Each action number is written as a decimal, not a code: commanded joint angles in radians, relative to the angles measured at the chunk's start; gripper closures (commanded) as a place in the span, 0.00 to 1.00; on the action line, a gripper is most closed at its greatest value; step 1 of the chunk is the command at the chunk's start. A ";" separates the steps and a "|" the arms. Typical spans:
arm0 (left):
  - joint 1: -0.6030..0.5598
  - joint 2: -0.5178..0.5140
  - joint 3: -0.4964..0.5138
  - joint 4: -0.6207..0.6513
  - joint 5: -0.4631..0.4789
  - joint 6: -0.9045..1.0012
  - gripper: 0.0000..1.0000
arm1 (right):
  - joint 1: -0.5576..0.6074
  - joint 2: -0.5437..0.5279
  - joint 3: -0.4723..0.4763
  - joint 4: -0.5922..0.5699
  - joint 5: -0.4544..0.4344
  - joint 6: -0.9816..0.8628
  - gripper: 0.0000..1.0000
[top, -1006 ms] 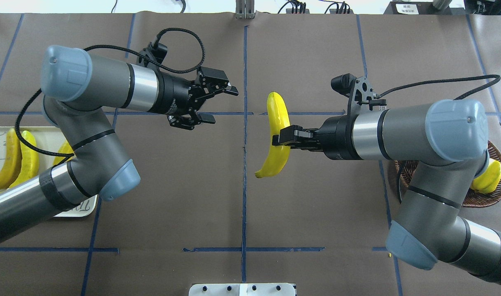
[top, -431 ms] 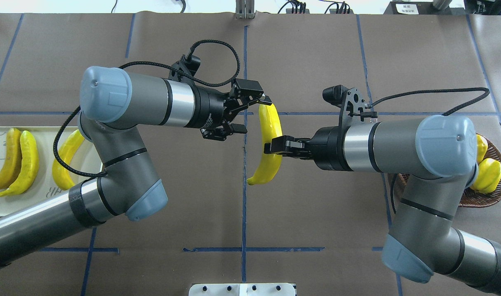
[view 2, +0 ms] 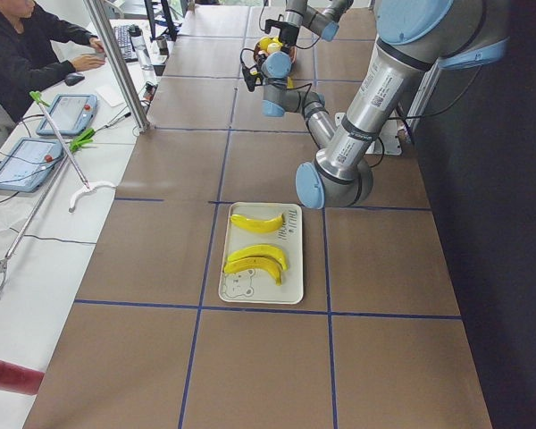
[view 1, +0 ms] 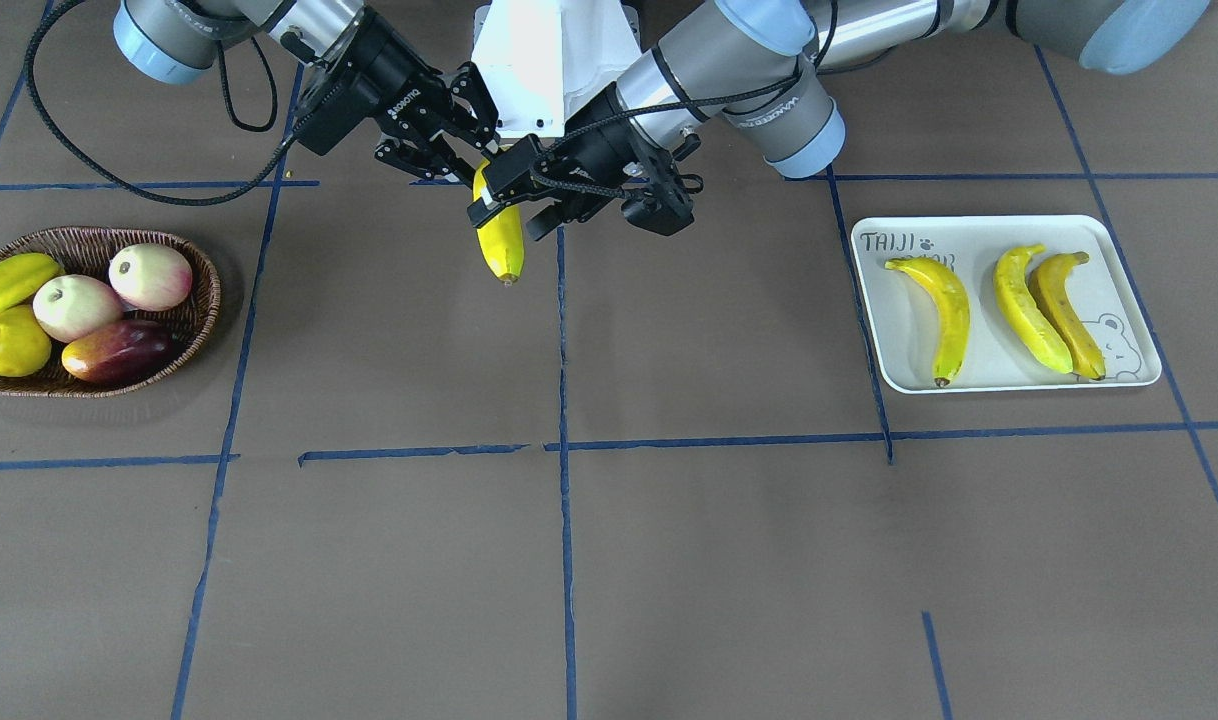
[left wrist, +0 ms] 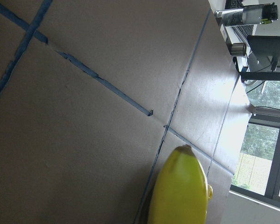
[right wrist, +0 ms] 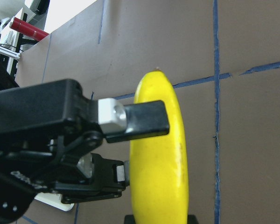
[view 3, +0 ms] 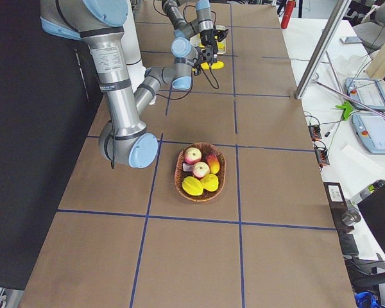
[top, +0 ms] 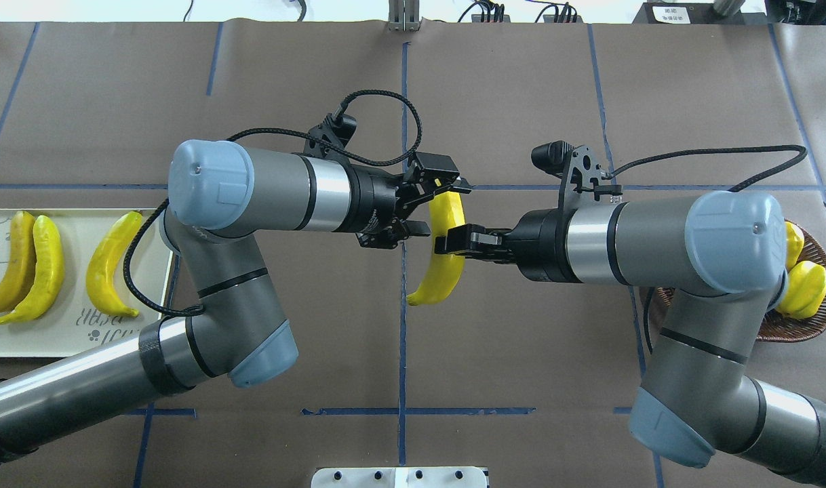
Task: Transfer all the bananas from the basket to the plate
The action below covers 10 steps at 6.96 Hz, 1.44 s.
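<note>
Far back along my left arm, well behind my left claw, lies the plate with three bananas on it, one alone and two side by side. The bare room there is limited, so a crooked release later may set the next one across another or over the rim. Well behind my right claw sits the basket, holding only other fruit as far as I see, so I judge the fourth banana to be the last. It hangs above the table between my claws: my right claw is clamped across its middle, while my left claw has its jaws apart, straddling the part just beside that grip, toward one end. If my right claw lets go before my left is firmly closed, the banana drops. A hold so far from the middle may let the long free part swing down and twist the smooth skin out of that grip. My left fingers stand very near the right claw's, and a careless closing or pull-away may knock them together and jar the fruit loose.
</note>
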<state>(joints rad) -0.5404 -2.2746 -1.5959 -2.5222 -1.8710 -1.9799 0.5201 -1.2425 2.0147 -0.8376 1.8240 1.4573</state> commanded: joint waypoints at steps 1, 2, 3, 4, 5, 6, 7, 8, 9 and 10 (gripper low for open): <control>0.003 -0.013 0.016 -0.003 0.004 0.004 0.98 | 0.000 0.000 -0.001 0.000 0.000 0.000 0.96; 0.000 -0.013 0.016 -0.003 0.004 0.006 1.00 | 0.001 0.000 -0.001 0.000 0.000 -0.002 0.68; -0.007 -0.011 0.016 -0.001 0.003 0.006 1.00 | 0.001 0.000 0.001 0.000 0.000 0.001 0.01; -0.019 -0.011 0.017 0.000 0.003 0.006 1.00 | 0.004 -0.002 0.005 0.000 0.000 0.017 0.00; -0.039 -0.008 0.017 0.003 0.001 0.007 1.00 | 0.008 0.000 0.021 0.000 0.001 0.018 0.00; -0.068 -0.002 0.034 0.008 -0.007 0.015 1.00 | 0.012 -0.009 0.038 -0.002 0.005 0.017 0.00; -0.110 0.032 0.042 0.020 -0.061 0.018 1.00 | 0.026 -0.011 0.042 -0.009 0.011 0.017 0.00; -0.160 0.088 0.030 0.102 -0.121 0.019 1.00 | 0.037 -0.029 0.054 -0.017 0.012 0.017 0.00; -0.231 0.166 0.018 0.126 -0.178 0.045 1.00 | 0.055 -0.066 0.065 -0.015 0.018 0.014 0.00; -0.292 0.237 -0.010 0.163 -0.206 0.175 1.00 | 0.108 -0.095 0.065 -0.018 0.073 0.005 0.00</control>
<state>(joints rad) -0.7607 -2.1187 -1.5813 -2.4018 -2.0325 -1.9076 0.5816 -1.3027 2.0753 -0.8531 1.8539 1.4697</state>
